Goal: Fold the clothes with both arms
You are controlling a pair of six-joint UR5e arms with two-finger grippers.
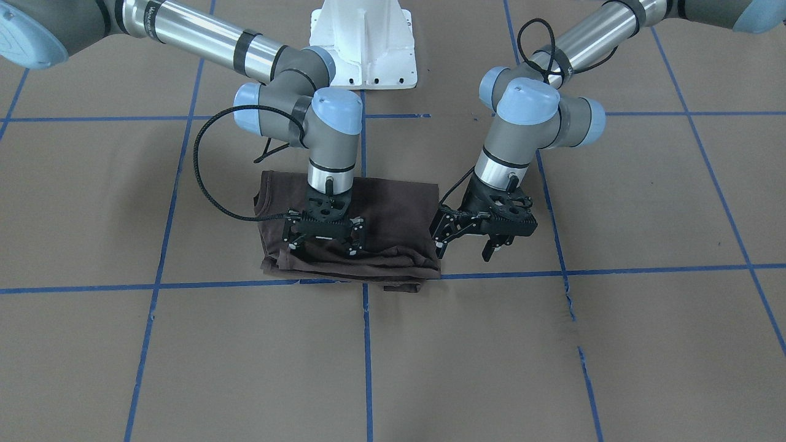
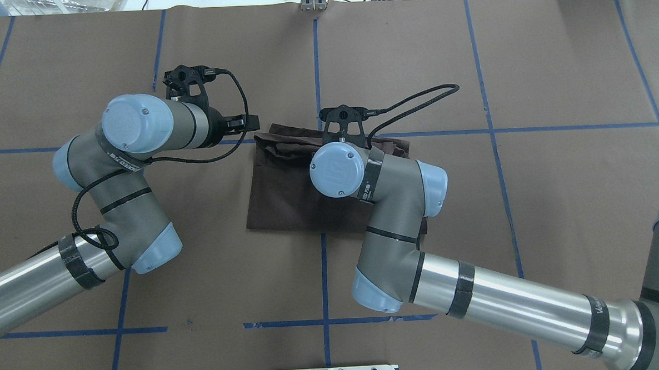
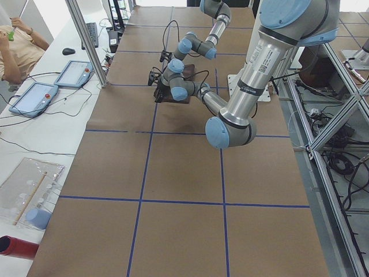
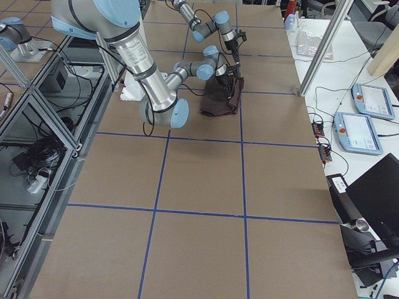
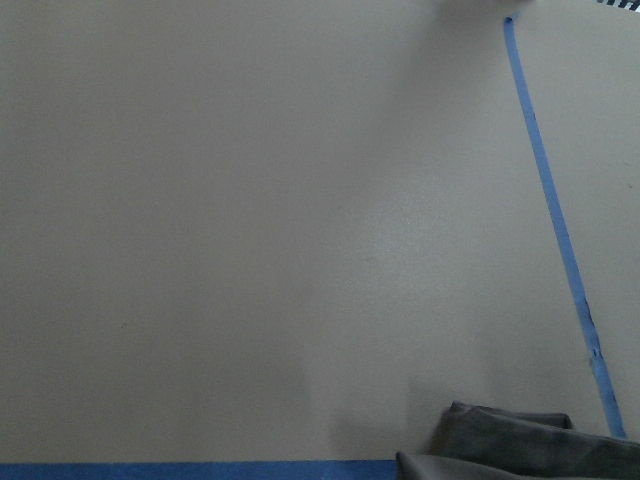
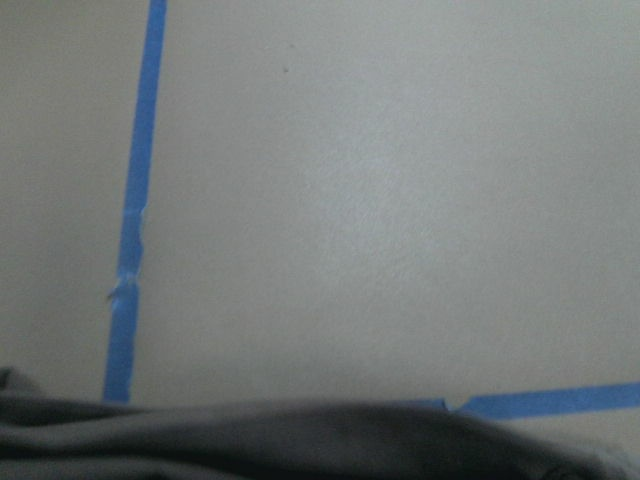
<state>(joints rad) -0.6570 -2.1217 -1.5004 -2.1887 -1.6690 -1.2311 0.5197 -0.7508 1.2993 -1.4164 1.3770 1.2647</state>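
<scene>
Left gripper (image 1: 465, 252) first, from the front-facing camera: fingers spread wide, nothing between them, hanging just beside the side edge of the dark brown T-shirt (image 1: 393, 205). That shirt lies folded into a rough rectangle on the brown-papered table (image 1: 614, 344), its near edge along a blue tape line (image 1: 645, 269). Right gripper (image 1: 323, 247) is wide open too, pointing down at a slant over the shirt, tips at the bunched cloth by that near edge. Black lettering runs along the right arm (image 1: 202, 31), too small to read. Overhead now: the right arm's wrist covers part of the shirt, and the printed bands on both arms are illegible. From the right end, the shirt is a small dark patch under the far wrists. Left wrist camera: a shirt corner at bottom right, beside the tape. Right wrist camera: blurred grey cloth along the bottom edge.
</scene>
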